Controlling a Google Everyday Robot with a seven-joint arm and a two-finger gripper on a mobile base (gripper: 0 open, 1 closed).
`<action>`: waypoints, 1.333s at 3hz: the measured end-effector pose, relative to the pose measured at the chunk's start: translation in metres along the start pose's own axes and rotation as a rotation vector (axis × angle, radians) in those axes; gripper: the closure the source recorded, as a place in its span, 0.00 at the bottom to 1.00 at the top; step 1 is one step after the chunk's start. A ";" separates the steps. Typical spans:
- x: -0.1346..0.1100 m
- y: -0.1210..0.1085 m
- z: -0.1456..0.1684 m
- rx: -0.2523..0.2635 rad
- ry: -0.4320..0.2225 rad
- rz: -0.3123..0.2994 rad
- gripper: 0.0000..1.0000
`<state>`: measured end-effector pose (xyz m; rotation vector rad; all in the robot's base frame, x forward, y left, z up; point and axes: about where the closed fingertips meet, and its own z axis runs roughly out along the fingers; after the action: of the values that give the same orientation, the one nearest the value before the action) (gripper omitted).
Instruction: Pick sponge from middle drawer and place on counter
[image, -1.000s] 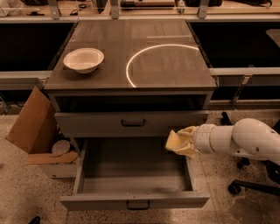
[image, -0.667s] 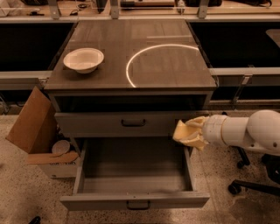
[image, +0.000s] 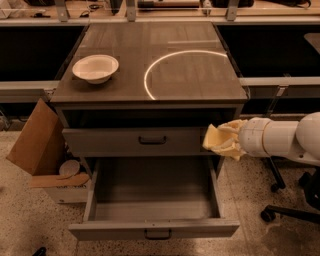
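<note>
The middle drawer (image: 100, 197) is pulled out wide open, and its grey tray shows nothing inside. My gripper (image: 223, 140) hangs above the drawer's right rear corner, in front of the right end of the closed upper drawer front (image: 125, 141). It is shut on the pale-yellow sponge (image: 212, 137), which sticks out to the left of the cream fingers (image: 234, 128). The sponge is in the air, below the level of the counter (image: 190, 75). The counter is the dark glossy top marked with a pale arc.
A white bowl (image: 95, 68) stands on the counter's left side. An open cardboard box (image: 40, 150) leans on the floor left of the cabinet. An office chair base (image: 287, 210) stands on the floor at the right, under my white arm (image: 285, 137).
My gripper has risen with the sponge, from just over the open drawer's right side up to the height of the upper drawer front, drifting slightly right.
</note>
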<state>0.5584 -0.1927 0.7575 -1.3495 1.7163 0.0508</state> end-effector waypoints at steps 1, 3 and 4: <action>-0.006 -0.011 -0.004 0.017 -0.035 0.012 1.00; -0.037 -0.078 -0.028 0.129 -0.146 0.021 1.00; -0.057 -0.106 -0.027 0.152 -0.192 0.024 1.00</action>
<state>0.6236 -0.2067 0.8615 -1.1735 1.5427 0.0603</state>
